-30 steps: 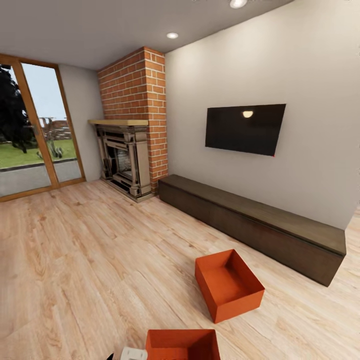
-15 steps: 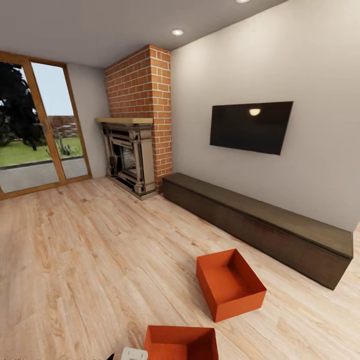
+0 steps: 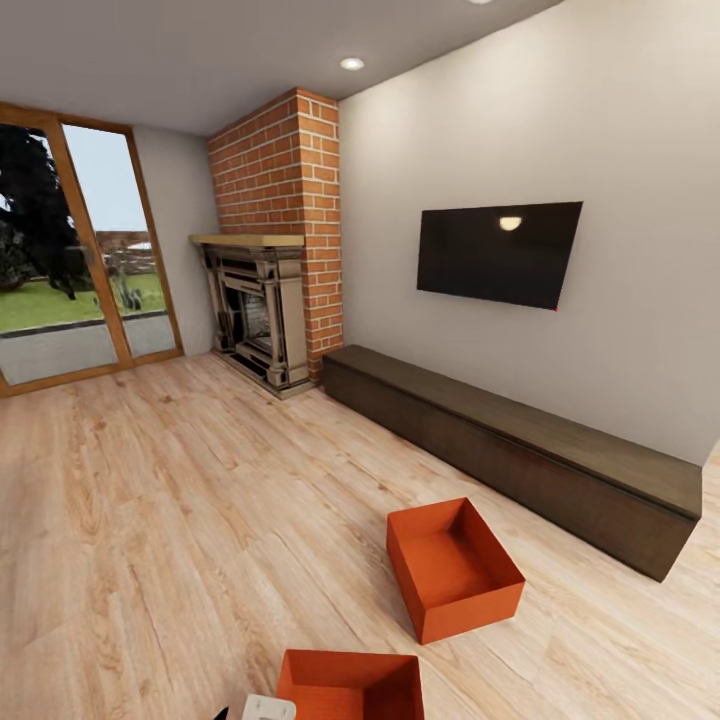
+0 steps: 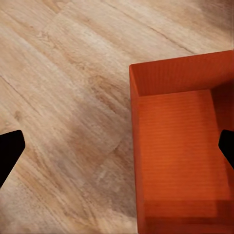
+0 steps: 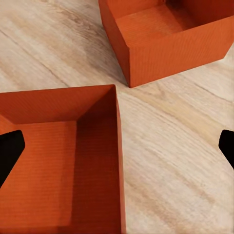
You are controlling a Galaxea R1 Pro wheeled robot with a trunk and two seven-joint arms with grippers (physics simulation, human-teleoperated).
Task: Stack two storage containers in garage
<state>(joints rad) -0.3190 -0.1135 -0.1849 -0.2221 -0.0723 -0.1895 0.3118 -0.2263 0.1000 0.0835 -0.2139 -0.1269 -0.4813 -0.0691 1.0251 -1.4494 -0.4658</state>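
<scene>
Ahead of you a red brick fireplace [image 3: 272, 250] in the corner, black TV [image 3: 497, 252] on the pale wall, long dark low cabinet [image 3: 520, 450] beneath it, glass doors [image 3: 70, 260] showing lawn, ceiling spotlight [image 3: 351, 63] lit above

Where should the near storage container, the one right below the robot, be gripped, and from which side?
Probably by its thin upright walls, from above. The near container sits open-top and level on the wood floor, so its rim is exposed. The left gripper and right gripper hang open over it; each could pinch an opposite side wall. The far container stands apart, leaving room.
</scene>
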